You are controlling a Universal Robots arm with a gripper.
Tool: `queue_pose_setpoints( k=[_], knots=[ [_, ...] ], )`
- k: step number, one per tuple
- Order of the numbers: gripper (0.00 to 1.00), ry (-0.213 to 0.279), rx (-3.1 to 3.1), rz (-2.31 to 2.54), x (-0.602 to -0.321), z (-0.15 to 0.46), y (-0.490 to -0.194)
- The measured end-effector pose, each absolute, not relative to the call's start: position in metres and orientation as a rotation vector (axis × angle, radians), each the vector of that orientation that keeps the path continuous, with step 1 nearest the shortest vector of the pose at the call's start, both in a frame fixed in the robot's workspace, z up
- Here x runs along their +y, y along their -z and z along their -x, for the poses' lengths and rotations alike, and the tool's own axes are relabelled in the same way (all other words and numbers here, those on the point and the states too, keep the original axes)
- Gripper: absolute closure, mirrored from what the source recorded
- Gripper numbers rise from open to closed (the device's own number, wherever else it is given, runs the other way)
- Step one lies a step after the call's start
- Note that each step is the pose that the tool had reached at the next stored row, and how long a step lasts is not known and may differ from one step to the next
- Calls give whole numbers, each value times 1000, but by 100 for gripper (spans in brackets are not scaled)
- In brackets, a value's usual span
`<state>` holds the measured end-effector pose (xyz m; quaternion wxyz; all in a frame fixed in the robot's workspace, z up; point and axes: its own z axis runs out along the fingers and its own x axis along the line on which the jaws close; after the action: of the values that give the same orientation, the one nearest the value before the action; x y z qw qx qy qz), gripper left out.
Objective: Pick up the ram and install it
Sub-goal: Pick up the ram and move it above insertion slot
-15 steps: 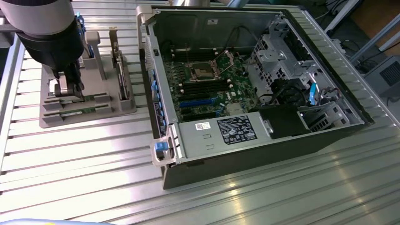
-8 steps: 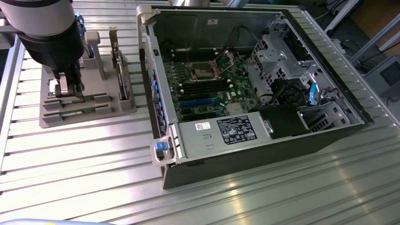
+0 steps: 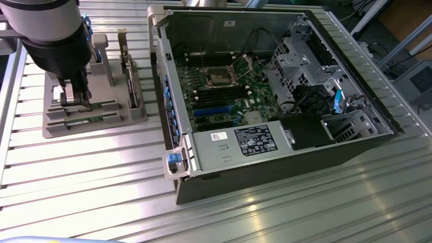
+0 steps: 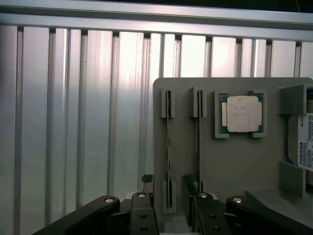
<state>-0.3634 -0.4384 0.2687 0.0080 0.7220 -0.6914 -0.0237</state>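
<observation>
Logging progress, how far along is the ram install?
Done: the claw stands open astride the ram in the grey holder. In hand: nothing gripped yet. Left: the pick-up and seating it on the motherboard in the open computer case.

The arm [image 3: 48,25] stands almost upright over the grey holder [image 3: 128,119], at the holder's end toward the exterior view's left. Its pincer [image 3: 73,98] points straight down, low above the holder. The jaws are partly open, and the dark fingers [image 4: 190,188] grip nothing.
</observation>
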Motion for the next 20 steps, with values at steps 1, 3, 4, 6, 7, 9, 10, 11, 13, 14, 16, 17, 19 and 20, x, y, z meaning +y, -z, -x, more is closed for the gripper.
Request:
queue_pose_setpoints(
  k=[1, 3, 4, 6, 7, 9, 10, 11, 13, 14, 16, 17, 19, 20],
  knots=[
    [64, 74, -2161, -2257, -438, 363, -268],
    [64, 74, -2161, -2257, -438, 363, -267],
    [64, 74, -2161, -2257, -438, 363, -267],
    [64, 74, -2161, -2257, -438, 364, -265],
    [64, 74, -2161, -2257, -438, 364, -264],
    [64, 74, -2161, -2257, -438, 364, -262],
    [64, 74, -2161, -2257, -438, 364, -262],
    [64, 74, -2161, -2257, -438, 364, -261],
    [64, 74, -2161, -2257, -438, 364, -259],
    [64, 74, -2161, -2257, -438, 364, -258],
    [64, 74, -2161, -2257, -438, 364, -256],
    [64, 74, -2161, -2257, -438, 364, -255],
    [64, 74, -2160, -2258, -438, 364, -253],
    [64, 74, -2157, -2260, -438, 364, -252]
  ],
)
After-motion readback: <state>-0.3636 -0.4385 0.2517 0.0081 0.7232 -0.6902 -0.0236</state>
